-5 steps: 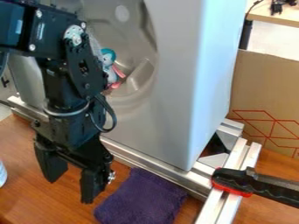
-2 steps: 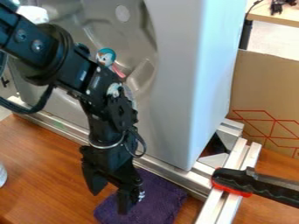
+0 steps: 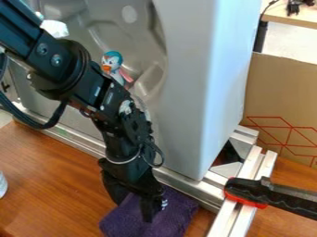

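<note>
Hanging at six o'clock, your gripper (image 3: 133,211) has its fingers apart at the purple cloth (image 3: 176,214), perhaps touching its soft, nubbly folds; the angle hides that from you. The cloth lies beside the straight metal rail (image 3: 195,186). Towards five, your black-and-red clamp (image 3: 248,190) seems placed to steady the frame. At eleven, a rounded, teal-headed toy (image 3: 113,60) sits against the smooth moulded grey shell (image 3: 180,115).

Brown wooden tabletop (image 3: 55,185) under tool (image 3: 133,211); cardboard (image 3: 285,92) with red lines beyond tool, toward view's right; farther back, pale floor (image 3: 288,41), light wooden desk (image 3: 294,19), dark leg (image 3: 261,37).
</note>
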`<state>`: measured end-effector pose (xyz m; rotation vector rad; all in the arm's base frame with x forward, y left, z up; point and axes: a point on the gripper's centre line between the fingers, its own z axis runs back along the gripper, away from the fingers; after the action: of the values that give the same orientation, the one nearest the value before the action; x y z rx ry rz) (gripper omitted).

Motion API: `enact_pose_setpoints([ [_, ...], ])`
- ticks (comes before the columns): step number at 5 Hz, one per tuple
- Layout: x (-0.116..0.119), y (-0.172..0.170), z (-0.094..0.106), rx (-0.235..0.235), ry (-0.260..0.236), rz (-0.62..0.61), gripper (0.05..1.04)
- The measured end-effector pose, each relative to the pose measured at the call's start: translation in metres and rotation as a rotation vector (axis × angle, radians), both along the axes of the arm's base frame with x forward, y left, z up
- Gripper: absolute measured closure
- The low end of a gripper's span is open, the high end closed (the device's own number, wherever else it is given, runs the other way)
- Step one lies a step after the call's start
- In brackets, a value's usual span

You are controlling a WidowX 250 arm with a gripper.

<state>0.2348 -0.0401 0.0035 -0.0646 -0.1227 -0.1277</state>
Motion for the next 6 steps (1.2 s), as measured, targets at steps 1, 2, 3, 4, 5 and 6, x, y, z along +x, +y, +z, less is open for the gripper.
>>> enact_pose_setpoints([
  [1, 0.009, -0.003, -0.017, -0.01, 0.02, 0.027, 0.083],
  [2, 0.01, -0.004, -0.024, 0.014, 0.024, 0.042, 0.083],
  [3, 0.001, -0.009, -0.026, 0.085, 0.053, 0.059, 0.083],
  [4, -0.021, -0.007, -0.027, 0.122, 0.103, 0.067, 0.083],
  [5, -0.052, -0.003, -0.02, 0.119, 0.172, 0.065, 0.083],
  [6, -0.076, 0.003, -0.012, 0.124, 0.206, 0.074, 0.083],
])
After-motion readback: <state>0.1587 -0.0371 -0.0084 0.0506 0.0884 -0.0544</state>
